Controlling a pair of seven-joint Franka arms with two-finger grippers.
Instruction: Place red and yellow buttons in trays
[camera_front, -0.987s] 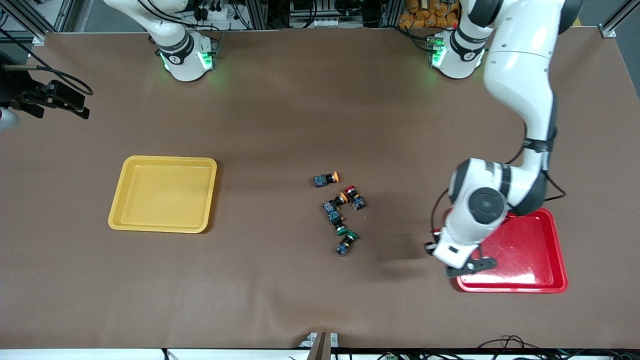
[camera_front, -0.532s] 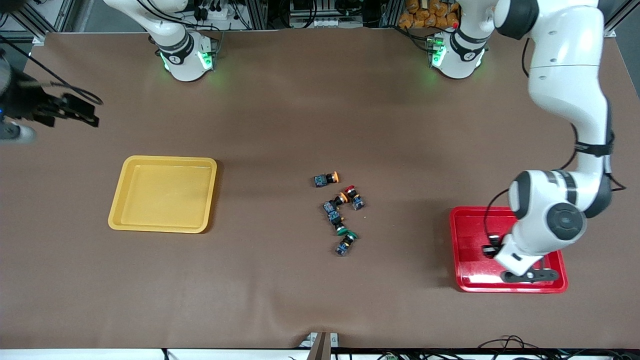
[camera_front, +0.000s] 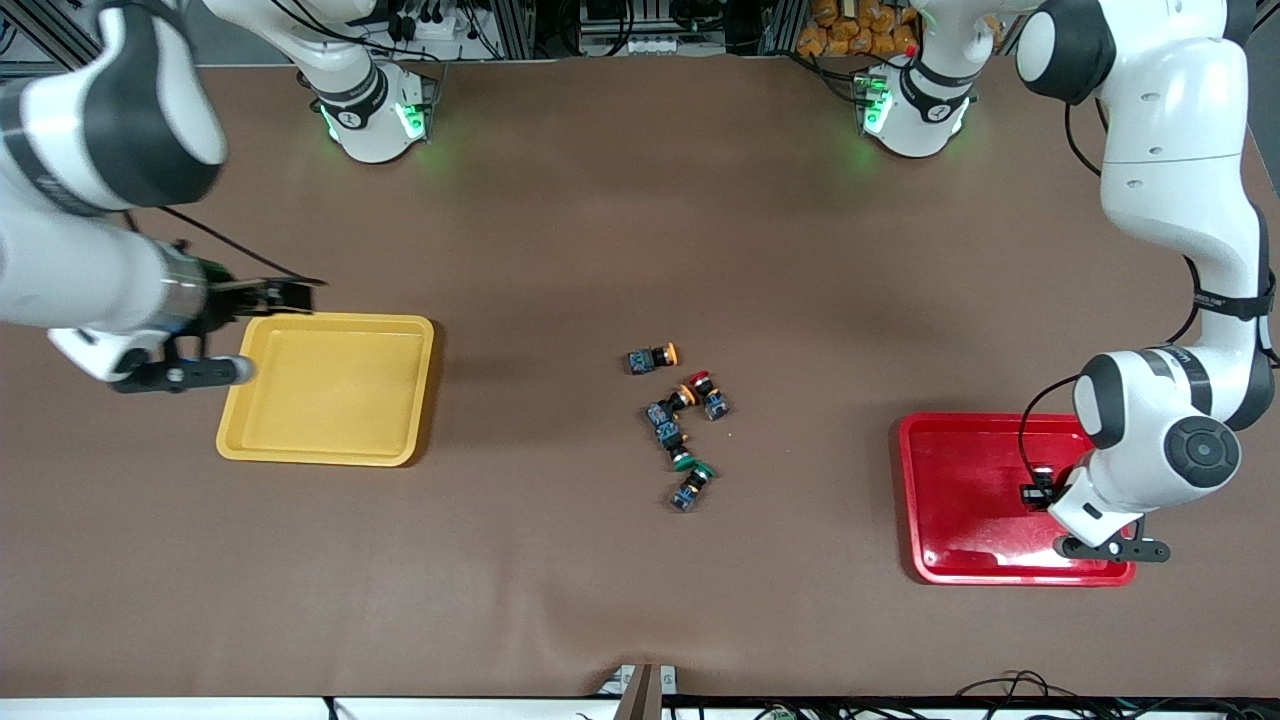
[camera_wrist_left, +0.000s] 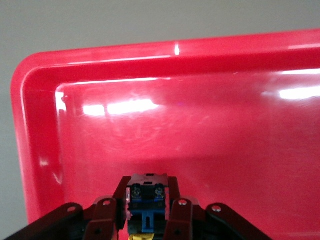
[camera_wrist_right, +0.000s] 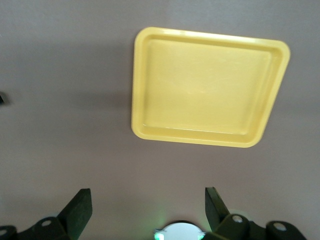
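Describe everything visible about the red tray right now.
The red tray is a glossy, shallow plastic rectangle with rounded corners and a raised rim, lying flat on the brown table at the left arm's end. Light glares off its floor, which shows no button lying on it. The left gripper hangs over it, shut on a button with a blue base; its cap colour is hidden.

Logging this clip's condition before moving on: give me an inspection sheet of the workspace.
Surface: brown table mat.
Job's things: yellow tray empty; orange-capped buttons and red-capped button clustered mid-table.
Clutter: green-capped switches in that cluster.
Pincers: left pincer shut on held button over red tray; right pincer open, by the yellow tray.
Cables: arm cable at left wrist.
Surroundings: frame rails by the bases.
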